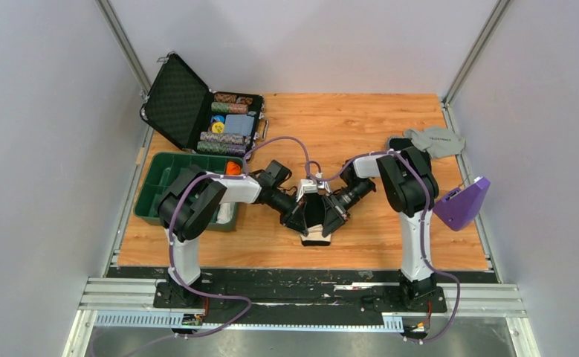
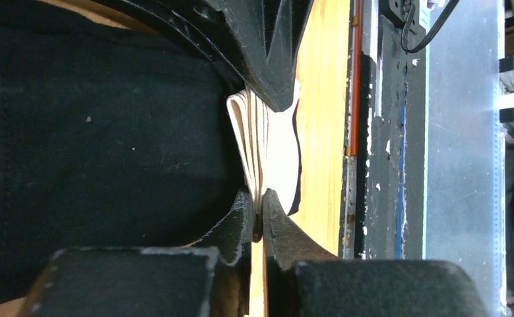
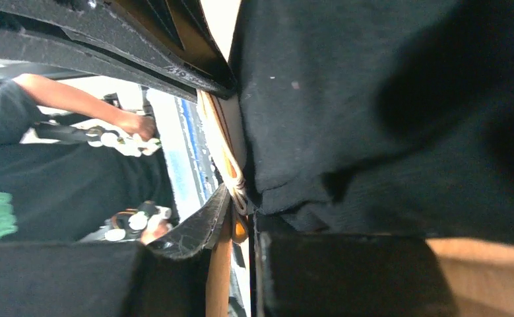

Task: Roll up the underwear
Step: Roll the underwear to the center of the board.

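The underwear (image 1: 317, 214) is a black cloth bundle with a white waistband (image 1: 316, 237), at the middle of the wooden table near its front edge. Both grippers meet on it. My left gripper (image 1: 303, 225) comes in from the left and my right gripper (image 1: 332, 223) from the right. In the left wrist view the black cloth (image 2: 96, 145) fills the left side, and the left gripper (image 2: 261, 212) is shut on the folded white waistband (image 2: 257, 132). In the right wrist view the right gripper (image 3: 242, 211) is shut on the waistband edge (image 3: 231, 155), beside the black cloth (image 3: 373, 99).
An open black case (image 1: 189, 108) of poker chips stands at the back left. A green bin (image 1: 160, 190) sits by the left arm. A light grey garment (image 1: 436, 141) lies at the back right, and a purple object (image 1: 464, 202) at the right edge. A person (image 3: 56, 185) shows beyond the table.
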You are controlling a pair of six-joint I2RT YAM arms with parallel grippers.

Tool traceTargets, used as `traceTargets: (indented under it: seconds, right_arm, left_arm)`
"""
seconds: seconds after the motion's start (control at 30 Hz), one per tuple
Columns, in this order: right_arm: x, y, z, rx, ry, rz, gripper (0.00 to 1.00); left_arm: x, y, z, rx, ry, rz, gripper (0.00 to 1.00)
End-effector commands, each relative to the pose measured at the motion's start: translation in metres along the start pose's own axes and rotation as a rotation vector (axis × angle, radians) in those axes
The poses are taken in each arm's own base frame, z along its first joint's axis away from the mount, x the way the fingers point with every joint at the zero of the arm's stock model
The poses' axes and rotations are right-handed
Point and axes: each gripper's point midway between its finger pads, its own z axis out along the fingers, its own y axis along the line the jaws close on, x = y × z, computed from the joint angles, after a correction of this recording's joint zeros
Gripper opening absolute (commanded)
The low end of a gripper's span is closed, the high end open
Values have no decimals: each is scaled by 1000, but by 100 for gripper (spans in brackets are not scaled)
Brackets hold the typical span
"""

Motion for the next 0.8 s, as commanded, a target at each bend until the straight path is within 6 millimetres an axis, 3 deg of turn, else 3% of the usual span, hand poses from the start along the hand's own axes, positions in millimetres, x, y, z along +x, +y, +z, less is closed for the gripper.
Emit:
traceTargets:
  seconds: [0.0,0.03,0.17,0.33,0.47,0.5,0.57,0.67,0.77]
  right_arm:
    - [11,-27,-4,76,82,127,0]
    - [12,-33,-3,94,100,160,0]
    - [15,-49,2,143,160,253,0]
    - [30,-60,13,205,256,283,0]
    - [30,-66,14,232,268,310,0]
    - [30,-68,13,242,271,308,0]
    - [27,-72,11,263,275,306,0]
    - [23,-73,12,266,268,314,0]
    - [21,-71,14,250,256,329,0]
  left_arm:
    - [59,11,0,-100,125,-216,17]
    - [61,15,0,-127,126,-240,28]
    - [62,21,-11,-239,109,-230,51]
    - [29,17,-43,-425,-16,-92,55]
    - [-15,-8,-80,-562,-151,158,57]
    - [-26,-23,-82,-571,-160,303,57]
    - [-39,-42,-76,-583,-148,549,58]
    - [-42,-70,-50,-518,-129,854,60]
    - [-43,-71,-35,-515,-135,1056,65]
